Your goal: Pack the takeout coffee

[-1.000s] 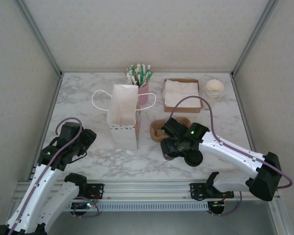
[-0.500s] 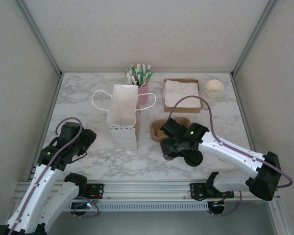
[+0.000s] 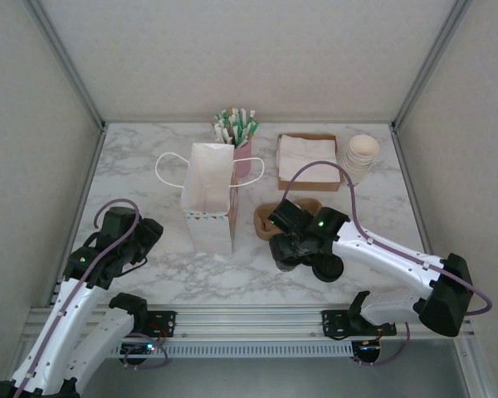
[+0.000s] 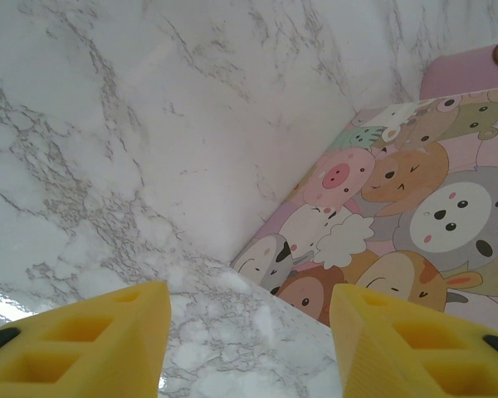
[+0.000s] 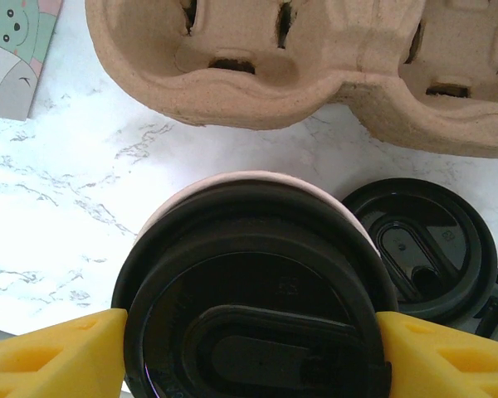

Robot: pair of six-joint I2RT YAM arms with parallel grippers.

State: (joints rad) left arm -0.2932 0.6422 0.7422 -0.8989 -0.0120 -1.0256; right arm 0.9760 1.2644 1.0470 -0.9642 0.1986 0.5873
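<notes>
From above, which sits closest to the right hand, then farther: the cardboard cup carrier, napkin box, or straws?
1. Cup carrier, just behind the right hand gripping the coffee cup.
2. Napkin box, back right.
3. Straws, back centre.

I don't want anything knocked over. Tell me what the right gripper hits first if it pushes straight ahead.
The cardboard cup carrier: its near wall lies straight ahead of the right gripper and the coffee cup it grips. Depth is unclear; the table could come first.
</notes>
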